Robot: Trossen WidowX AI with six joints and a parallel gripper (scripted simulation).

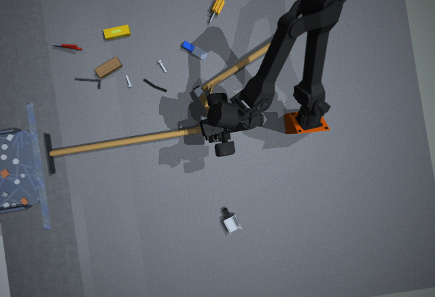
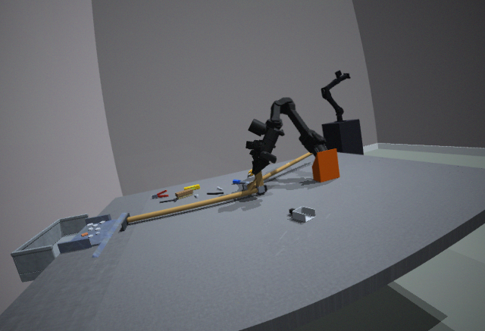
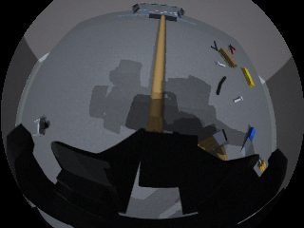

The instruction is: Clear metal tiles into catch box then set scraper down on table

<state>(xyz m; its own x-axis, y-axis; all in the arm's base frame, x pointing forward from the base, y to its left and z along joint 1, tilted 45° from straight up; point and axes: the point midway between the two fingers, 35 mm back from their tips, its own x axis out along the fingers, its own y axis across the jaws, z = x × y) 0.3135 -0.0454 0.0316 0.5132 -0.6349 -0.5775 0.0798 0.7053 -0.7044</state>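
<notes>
One arm folded low, claw (image 1: 207, 130) gripping scraper (image 1: 119, 142) handle

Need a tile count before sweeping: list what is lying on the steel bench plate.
On the steel bench plate lie small pale tiles, square and round, plus two orange tiles. The scraper blade stands just short of it. The plate's left part is cut off by the picture edge, so no full count.

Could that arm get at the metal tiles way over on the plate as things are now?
Probably yes, but only through the scraper clamped in its gripper. The tiles lie well beyond the arm itself. The scraper's blade sits just short of the plate, with a bluish strip between them.
</notes>
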